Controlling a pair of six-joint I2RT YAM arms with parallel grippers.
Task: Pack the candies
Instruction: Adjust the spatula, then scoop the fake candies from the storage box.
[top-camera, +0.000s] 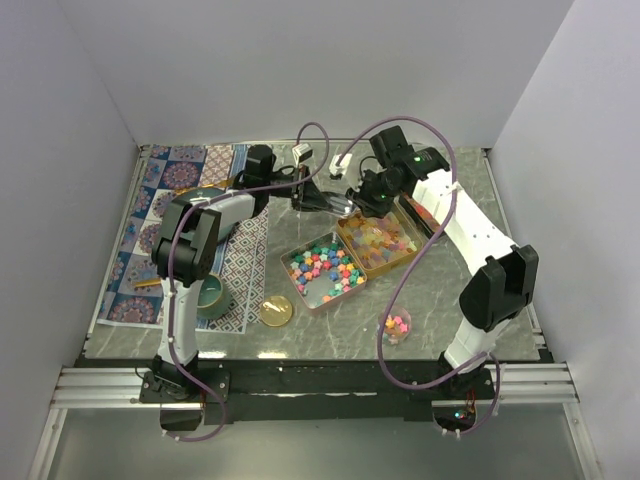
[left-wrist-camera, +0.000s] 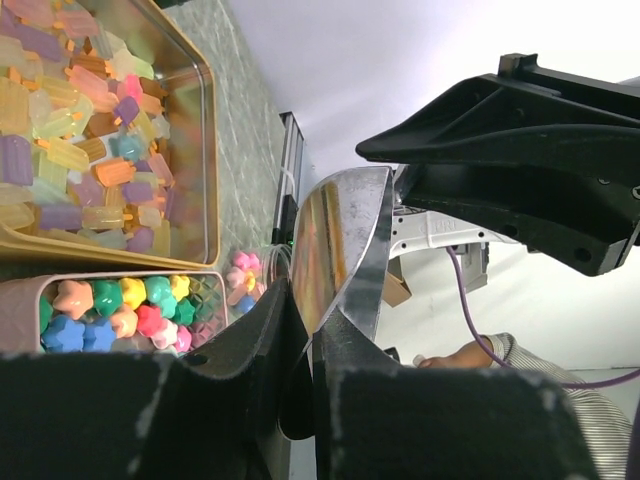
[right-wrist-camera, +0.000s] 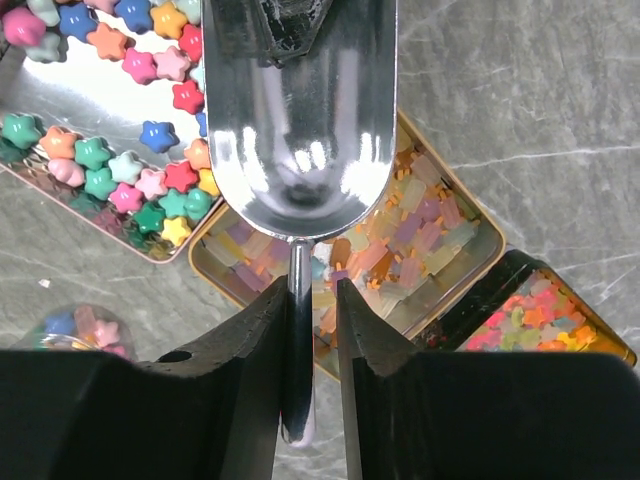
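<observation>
From the left wrist, the left gripper (left-wrist-camera: 310, 310) is seen clamped on the thin rim of a metal scoop (left-wrist-camera: 345, 240). Beside it, the gummy candies (left-wrist-camera: 70, 150) are held in a gold tin (left-wrist-camera: 210, 150) and the star candies (left-wrist-camera: 120, 305) in a pink tin (left-wrist-camera: 20, 320). So narrow a hold on polished metal is judged liable to slip or pivot.

From the right wrist, the right gripper (right-wrist-camera: 312, 300) is set about the scoop's handle, its jaws slightly apart with a gap at one side. No firm clamp is shown. The bowl is empty and is poised just behind both tins. Were the scoop dropped, candies could be scattered.

From above, a purple cable (top-camera: 400, 270) is draped beside the tins and a small jar (top-camera: 397, 325) of candies is set near the front edge. Either might be snagged or knocked.
</observation>
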